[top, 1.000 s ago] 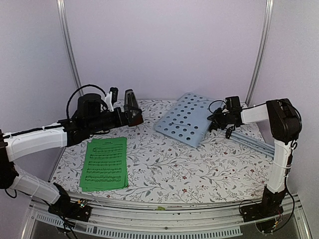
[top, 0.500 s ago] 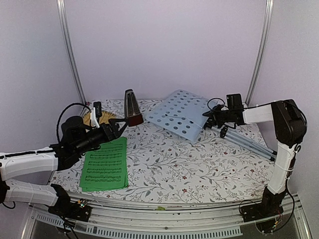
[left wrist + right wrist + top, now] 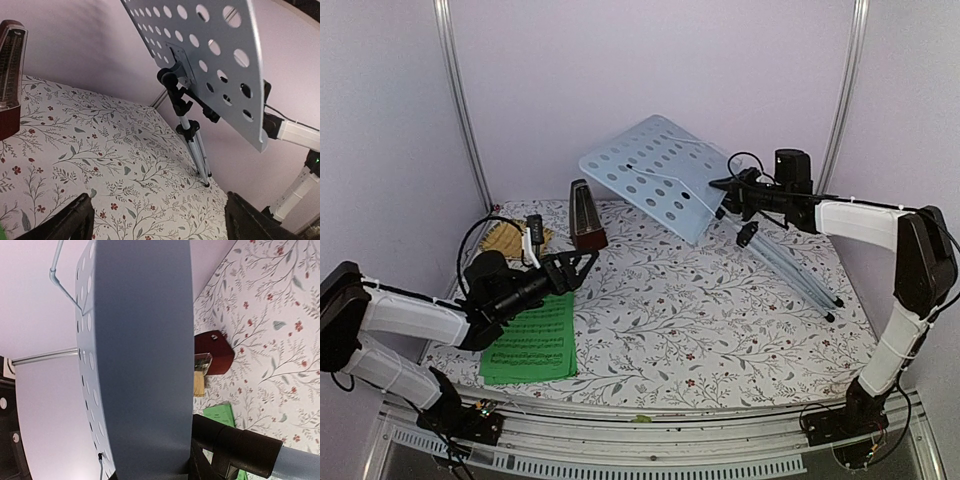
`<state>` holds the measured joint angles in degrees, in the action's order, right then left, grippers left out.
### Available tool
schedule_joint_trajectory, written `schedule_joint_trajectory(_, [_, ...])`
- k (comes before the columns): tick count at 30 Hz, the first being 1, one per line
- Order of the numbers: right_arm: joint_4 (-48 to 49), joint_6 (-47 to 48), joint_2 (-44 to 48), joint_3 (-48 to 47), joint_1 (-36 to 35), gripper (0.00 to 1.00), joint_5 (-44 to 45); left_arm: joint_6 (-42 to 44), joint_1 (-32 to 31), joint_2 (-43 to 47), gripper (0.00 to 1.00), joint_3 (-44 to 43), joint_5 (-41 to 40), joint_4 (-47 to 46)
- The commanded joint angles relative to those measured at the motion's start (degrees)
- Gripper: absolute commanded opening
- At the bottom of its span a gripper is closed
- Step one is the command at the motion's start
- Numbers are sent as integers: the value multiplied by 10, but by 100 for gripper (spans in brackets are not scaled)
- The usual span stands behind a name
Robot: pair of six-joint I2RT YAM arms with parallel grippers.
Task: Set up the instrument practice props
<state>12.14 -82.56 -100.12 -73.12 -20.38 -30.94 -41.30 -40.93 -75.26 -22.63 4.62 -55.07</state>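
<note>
The music stand now stands tilted up over the table's right rear instead of lying flat, with the right gripper clamped on the edge of its panel. The left gripper, fingers apart, hovers between booklet and metronome.

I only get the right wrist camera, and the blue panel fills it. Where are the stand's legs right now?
Observer: The legs of the stand are folded together and slant down to the right, tips on the table.
Operator: What about the left gripper?
Observer: The left gripper is open and empty, by the far edge of the green booklet.
Operator: Is the metronome upright?
Observer: Yes, the metronome stands upright near the back wall, apart from both grippers.
</note>
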Motion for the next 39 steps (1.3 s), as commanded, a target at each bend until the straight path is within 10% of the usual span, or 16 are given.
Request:
schedule_joint_trajectory(1, [165, -59, 58, -95, -42, 2, -45, 13, -21, -95, 89, -54, 38, -140])
schedule_joint_trajectory(25, [237, -149, 35, -213, -176, 3, -26, 131, -57, -321, 72, -416, 63, -37])
schedule_joint_trajectory(39, [236, -136, 67, -205, -197, 5, -22, 149, -42, -296, 32, -447, 66, -6])
